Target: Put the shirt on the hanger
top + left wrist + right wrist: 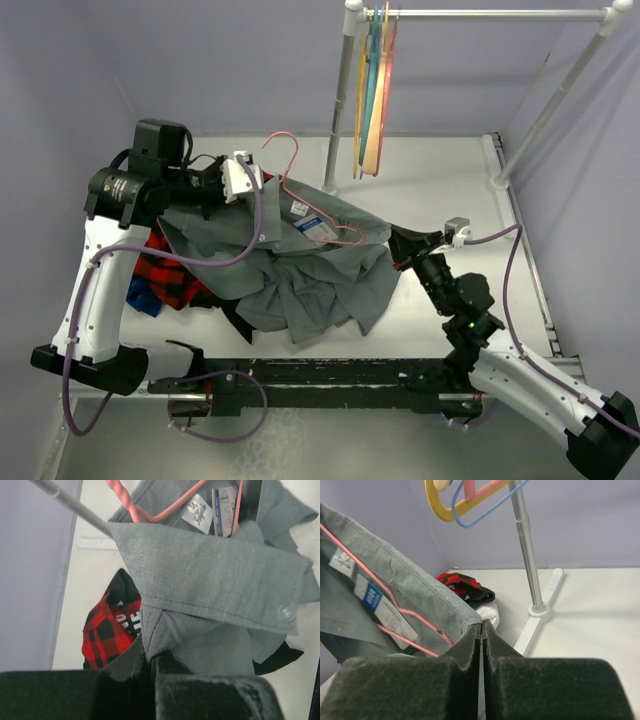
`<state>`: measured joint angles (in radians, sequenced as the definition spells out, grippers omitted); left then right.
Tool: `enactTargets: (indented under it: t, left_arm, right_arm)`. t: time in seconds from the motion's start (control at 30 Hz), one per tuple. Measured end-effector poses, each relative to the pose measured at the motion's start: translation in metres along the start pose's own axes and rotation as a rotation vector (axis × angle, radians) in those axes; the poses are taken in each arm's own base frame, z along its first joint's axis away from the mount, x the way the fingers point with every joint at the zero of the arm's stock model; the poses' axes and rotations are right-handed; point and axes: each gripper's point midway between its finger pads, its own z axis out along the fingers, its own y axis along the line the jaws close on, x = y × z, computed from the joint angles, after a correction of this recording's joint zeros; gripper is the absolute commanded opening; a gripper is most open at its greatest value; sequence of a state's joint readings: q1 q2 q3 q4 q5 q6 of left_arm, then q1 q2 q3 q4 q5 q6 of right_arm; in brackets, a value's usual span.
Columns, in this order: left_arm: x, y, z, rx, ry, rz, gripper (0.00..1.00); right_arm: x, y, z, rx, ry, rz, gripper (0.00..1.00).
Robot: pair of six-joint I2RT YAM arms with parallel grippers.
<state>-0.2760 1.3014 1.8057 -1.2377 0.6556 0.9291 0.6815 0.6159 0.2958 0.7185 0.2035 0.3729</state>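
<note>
The grey shirt [310, 270] lies bunched mid-table, with its collar lifted and stretched between my two grippers. The pink wire hanger [290, 165] lies in the neck opening, its hook sticking out toward the back and its lower bar near the white-and-blue tag [312, 226]. My left gripper [245, 188] is shut on the collar's left end; its wrist view shows the grey cloth [210, 580] pinched in the jaws and the hanger [150, 515] above. My right gripper [397, 240] is shut on the collar's right edge [420, 595], with the hanger wire [395, 610] beside it.
A red-and-black plaid shirt [175, 275] and a black garment [235, 318] lie under the grey shirt's left side. A white clothes rack [340, 100] stands at the back with yellow, teal and orange hangers [372, 90]. Its foot [540, 612] is near my right gripper.
</note>
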Motion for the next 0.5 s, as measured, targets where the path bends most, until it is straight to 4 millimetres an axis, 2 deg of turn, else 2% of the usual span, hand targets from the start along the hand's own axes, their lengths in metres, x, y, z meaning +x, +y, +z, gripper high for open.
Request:
enactTargets:
  t: [0.2, 0.37, 0.5]
  left_arm:
    - [0.029, 0.003, 0.008, -0.029, 0.094, 0.010, 0.00]
    - [0.029, 0.010, 0.010, -0.060, 0.087, 0.001, 0.00]
    - [0.018, 0.010, 0.018, -0.057, 0.010, -0.057, 0.00]
  right_arm:
    - [-0.017, 0.004, 0.005, 0.004, -0.006, -0.043, 0.00]
    - [-0.025, 0.015, 0.021, -0.019, 0.015, -0.050, 0.00]
    - [-0.019, 0.028, 0.034, -0.068, 0.053, -0.020, 0.00]
